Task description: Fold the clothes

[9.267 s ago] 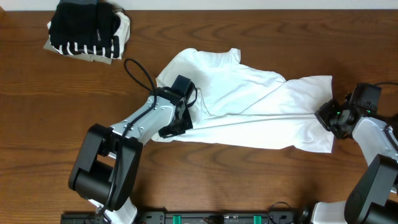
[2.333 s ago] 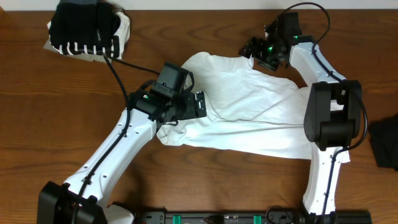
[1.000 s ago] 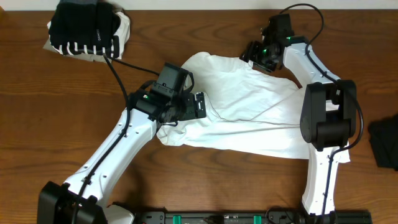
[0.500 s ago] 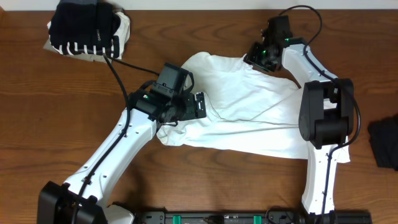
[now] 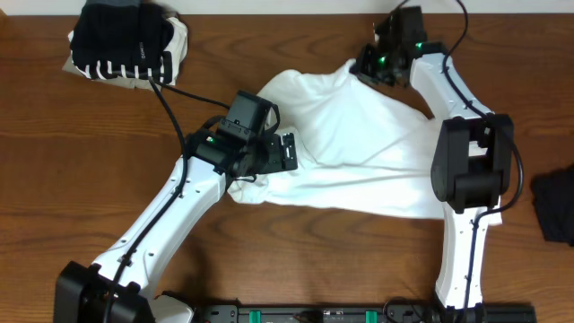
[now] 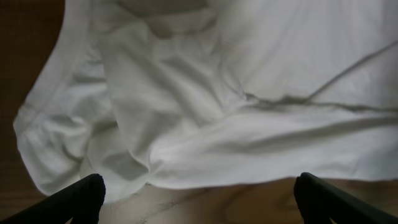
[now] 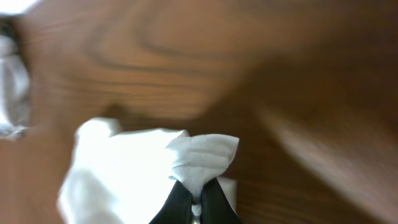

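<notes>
Figure: white T-shirt lying rumpled on the worktop. Right end effector pinched closed on its far edge; left end effector gaping, empty, above its left side. Fabric light, limp (probably slippery): grip hems or corners.

1. large white cloth T-shirt: soft, matt, creased.
2. brown wooden table: smooth, grained, faint sheen.
3. black-and-white striped cloth pile: matt, soft.
4. white left arm shell: smooth plastic, slightly glossy.
</notes>
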Robot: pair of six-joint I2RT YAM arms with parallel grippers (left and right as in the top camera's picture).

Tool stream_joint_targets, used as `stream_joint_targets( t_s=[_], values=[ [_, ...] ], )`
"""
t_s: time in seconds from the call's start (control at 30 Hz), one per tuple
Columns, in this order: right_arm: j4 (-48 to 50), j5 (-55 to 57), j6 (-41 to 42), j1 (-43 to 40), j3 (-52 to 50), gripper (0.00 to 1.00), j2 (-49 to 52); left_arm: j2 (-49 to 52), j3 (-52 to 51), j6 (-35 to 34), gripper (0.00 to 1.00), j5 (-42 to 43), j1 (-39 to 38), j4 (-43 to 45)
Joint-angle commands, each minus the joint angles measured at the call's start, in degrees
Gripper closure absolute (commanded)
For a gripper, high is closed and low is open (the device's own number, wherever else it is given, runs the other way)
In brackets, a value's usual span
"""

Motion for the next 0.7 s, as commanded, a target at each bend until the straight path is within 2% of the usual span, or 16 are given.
stream_joint_targets(
  t_s=[0.0,0.13,0.37,0.67],
  values=[
    [-0.11,-8.74,-9.07,-0.59,3.72,0.99,0.55,0.35,-0.68,1.18,0.01,0.35,0.13,-0.22],
    [-1.95,-13.42,-17.27,-0.22,4.76,0.98,0.55,0.35,-0.68,1.18,0.01,0.35,0.13,-0.22],
    [-13.07,-15.89,-26.40,-0.22,4.79,0.99,0.55,0.35,-0.68,1.18,0.01,0.35,0.13,-0.17],
    [-29.68,-14.05,-31.36,0.72,4.79,0.98,0.55,0.35,-0.68,1.16,0.01,0.37,0.13,-0.17]
  ],
)
